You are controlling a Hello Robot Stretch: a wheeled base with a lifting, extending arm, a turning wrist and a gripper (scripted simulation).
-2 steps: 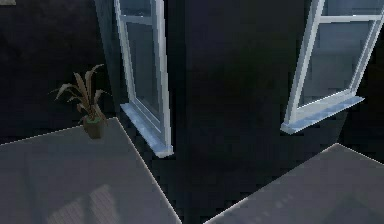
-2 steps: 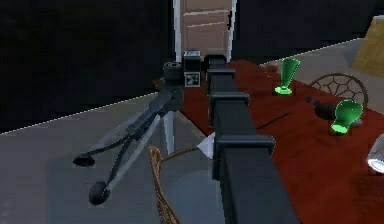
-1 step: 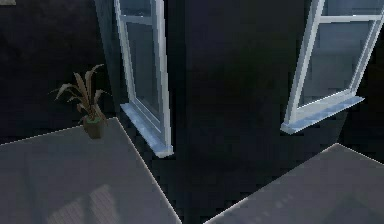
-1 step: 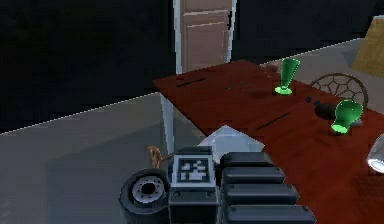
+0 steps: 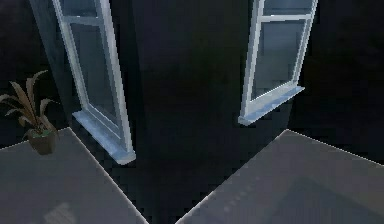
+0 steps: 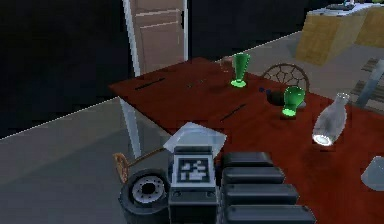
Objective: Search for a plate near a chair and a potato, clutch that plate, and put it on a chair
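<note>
Plate: cannot tell where it is. A small dark round blob (image 6: 272, 100) lies on the red-brown bench (image 6: 190, 95), just beside the nearer green goblet (image 6: 292, 100). The second green goblet (image 6: 240, 70) stands farther out and a pale bottle (image 6: 330, 122) toward the arm side view's right. Chair (image 6: 287, 72), spoked back, sits at the bench's far edge. Gripper (image 6: 140, 185) is low by the bench's near corner; cannot tell whether it holds anything. Forward view: dark wall corner (image 5: 185, 90), left window (image 5: 92, 60), right window (image 5: 280, 50), potted plant (image 5: 30, 115).

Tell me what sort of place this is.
Probably a home's dining area: a reddish wooden table carrying green glasses and a clear bottle, a chair at its far side, and tall windows.
</note>
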